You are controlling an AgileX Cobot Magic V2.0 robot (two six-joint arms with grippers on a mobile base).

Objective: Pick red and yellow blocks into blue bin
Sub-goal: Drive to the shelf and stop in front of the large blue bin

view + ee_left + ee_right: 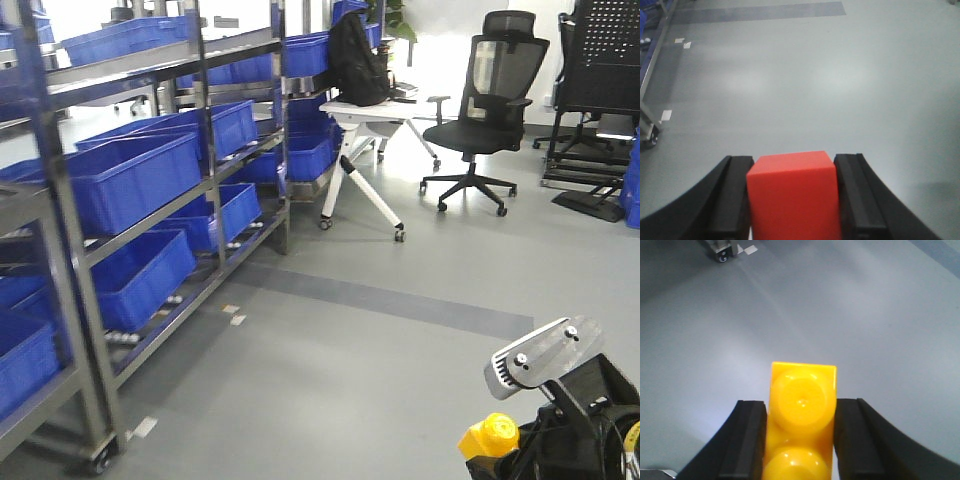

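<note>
In the left wrist view the plain red block [792, 200] sits squeezed between both black fingers of my left gripper [794, 167], held over bare grey floor. My right gripper [801, 405] is shut on the yellow block [802, 410], whose two round studs face the camera. The front view shows that yellow block [489, 436] at the bottom right, below a silver bracket of the right arm. Several bright-blue bins [130, 180] stand on the metal rack [65, 240] at the left. My left gripper is out of the front view.
A black office chair [480, 110] and a white wheeled table [365, 115] with a black backpack [357, 60] stand at the back. A darker stripe [400, 300] crosses the grey floor. The rack's caster [650, 140] shows at the left edge of the left wrist view.
</note>
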